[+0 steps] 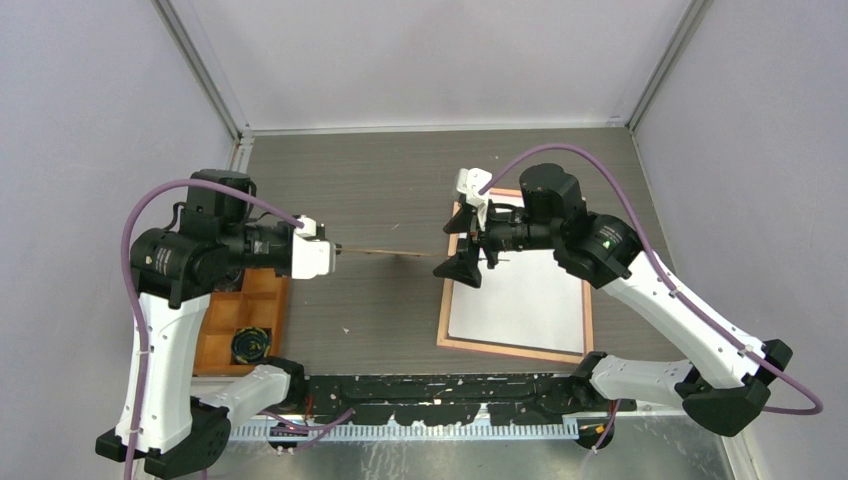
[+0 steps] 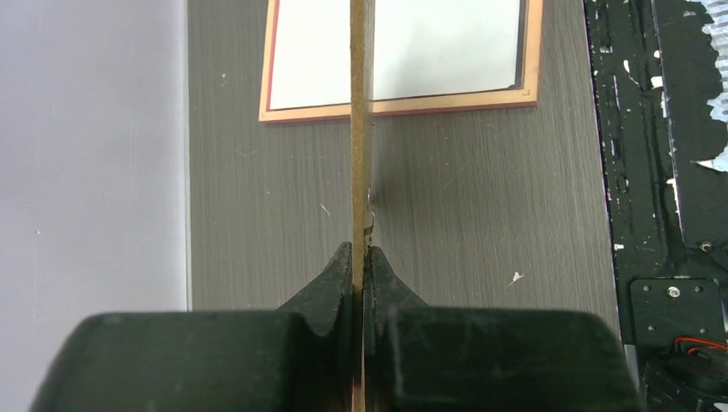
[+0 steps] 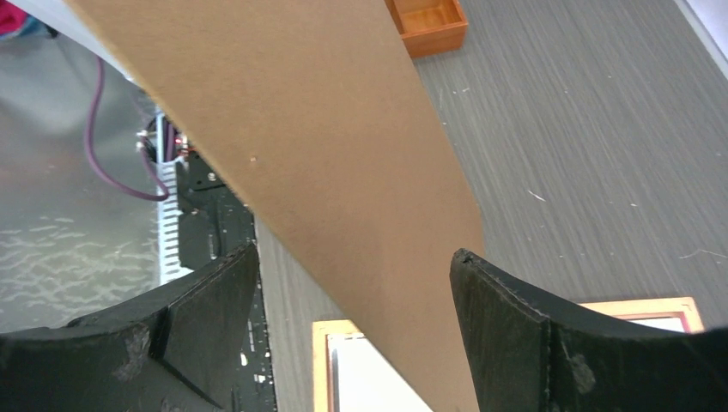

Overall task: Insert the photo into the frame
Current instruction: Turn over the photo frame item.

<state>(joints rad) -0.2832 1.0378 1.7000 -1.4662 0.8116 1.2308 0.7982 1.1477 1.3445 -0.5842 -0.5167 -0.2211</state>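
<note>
Left gripper (image 2: 360,253) is clamped tight on the brown backing board (image 2: 360,129), pinching one short end. I see the board edge-on from that wrist cam, so it's standing on its edge in the air, running out horiz. over the table (image 1: 380,190) toward the right arm.

Right gripper (image 3: 354,257) has its jaws spread wide, nothing held. It sits at the board's far end, and the R wrist cam shows the board's flat brown face filling the gap beyond both fingers (can't tell if either pad touches it).

Frame (image 1: 510,350) lies flat on the table on the right side, wood-brown back up, under and just beyond the right gripper. A thin pink edge shows along its side from the L wrist cam.

Photo (image 1: 520,300) lies inside the frame's border, white back up. Looks flat and square to the frame, w/ a thin dark gap around it.

Orange tray (image 1: 225,330) is at near left under the left arm, with a round black item (image 1: 250,345) in one compartment. It's well apart from the frame.
</note>
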